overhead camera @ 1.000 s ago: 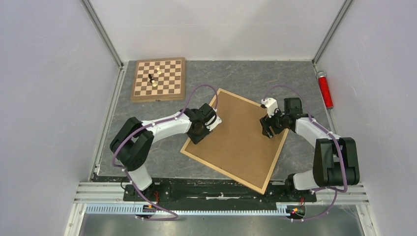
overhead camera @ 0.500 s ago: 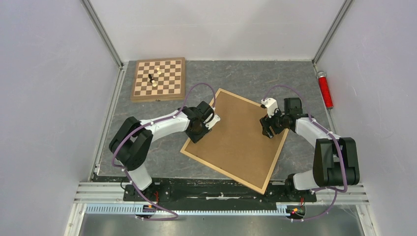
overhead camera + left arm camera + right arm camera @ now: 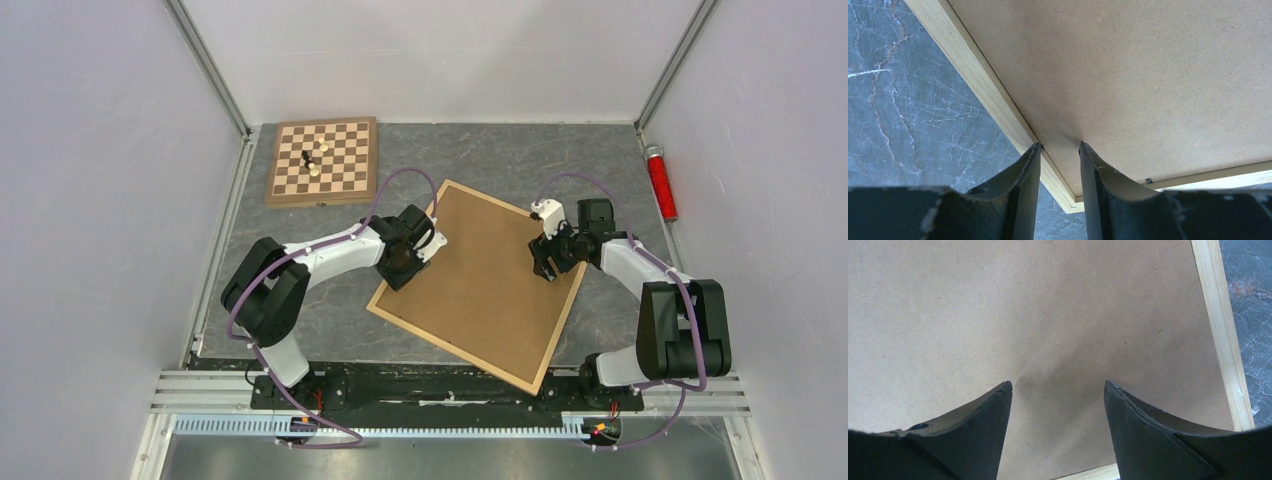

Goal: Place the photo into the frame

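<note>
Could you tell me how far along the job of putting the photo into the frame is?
Looks done: the backing board lies inside the frame. In hand: the left gripper, open, straddles the seam between rail and board; the right gripper, open, hangs over the board. Left: the photo is not in view, so whether it is under the board cannot be told.

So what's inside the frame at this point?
A brown backing board fills the frame edge to edge. No photo shows in any view. Whatever lies under the board is covered, so I can't tell if it's in there.
</note>
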